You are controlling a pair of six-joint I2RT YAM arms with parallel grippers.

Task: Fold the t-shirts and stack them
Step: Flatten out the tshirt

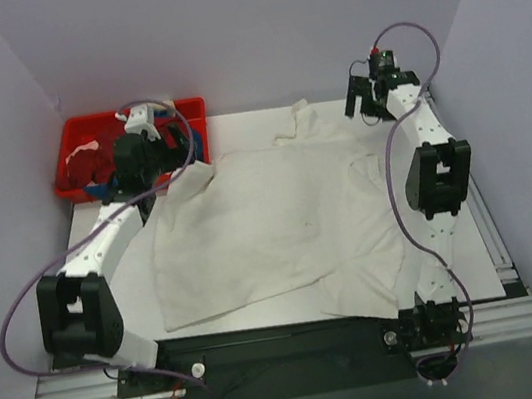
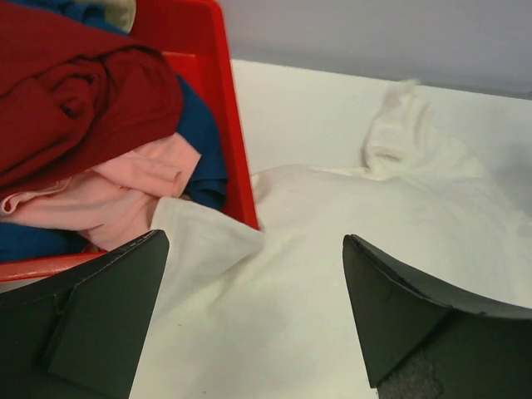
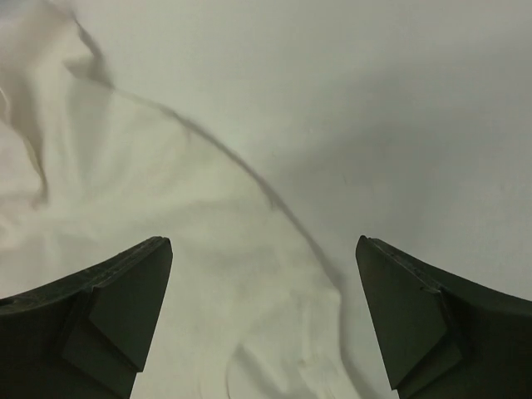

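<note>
The white desk (image 1: 245,130) carried everything, boxed in by pale walls on three sides. Most of it was covered by the cream-white t-shirt (image 1: 270,224), which lay spread out but rumpled. Its neck pointed to the right and one sleeve to the far edge, its hem ran along the left, and a loose flap was bunched near the right arm.

At the far left corner sat the red tray (image 1: 72,154), and the big shirt's left corner reached its side. In the left wrist view that cream cloth (image 2: 274,274) touched the tray's wall (image 2: 195,41).

Inside the tray the other shirts were heaped unfolded. The dark red t-shirt (image 2: 75,91) lay on top, the pale pink t-shirt (image 2: 108,195) under it, and the blue t-shirt (image 2: 204,150) was pressed against the wall.

The left pincer (image 2: 253,241) hung over the cream shirt's corner just beside the tray. Its jaws were spread wide with nothing between them.

The right pincer (image 3: 262,241) was at the far right, above the spot where the shirt's wrinkled edge (image 3: 166,216) met bare desk. It too stood wide apart and gripped nothing.
</note>
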